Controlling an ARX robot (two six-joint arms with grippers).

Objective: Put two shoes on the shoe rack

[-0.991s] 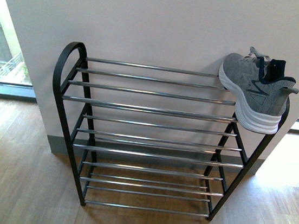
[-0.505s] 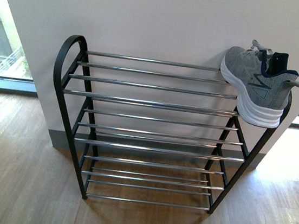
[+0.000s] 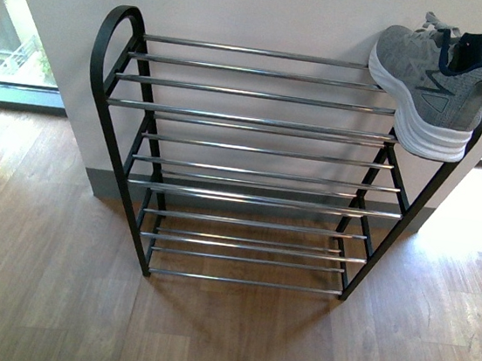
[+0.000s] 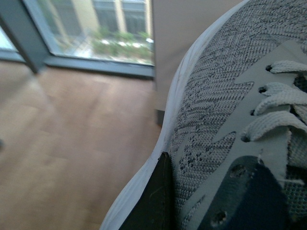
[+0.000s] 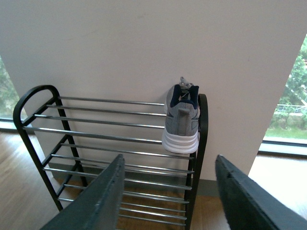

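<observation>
One sneaker (image 3: 433, 85) is set at the right end of the top shelf of the shoe rack (image 3: 114, 50), leaving room alongside. The second sneaker (image 4: 216, 105) is clamped in the left gripper (image 4: 204, 184) for carrying; the right gripper (image 5: 169, 167) is spread wide, empty.

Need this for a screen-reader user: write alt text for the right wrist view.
A grey sneaker with a white sole sits on the top shelf of a black-framed shoe rack, at one end, heel toward the camera. The right gripper is open and empty in the foreground; a white wall stands behind.
</observation>
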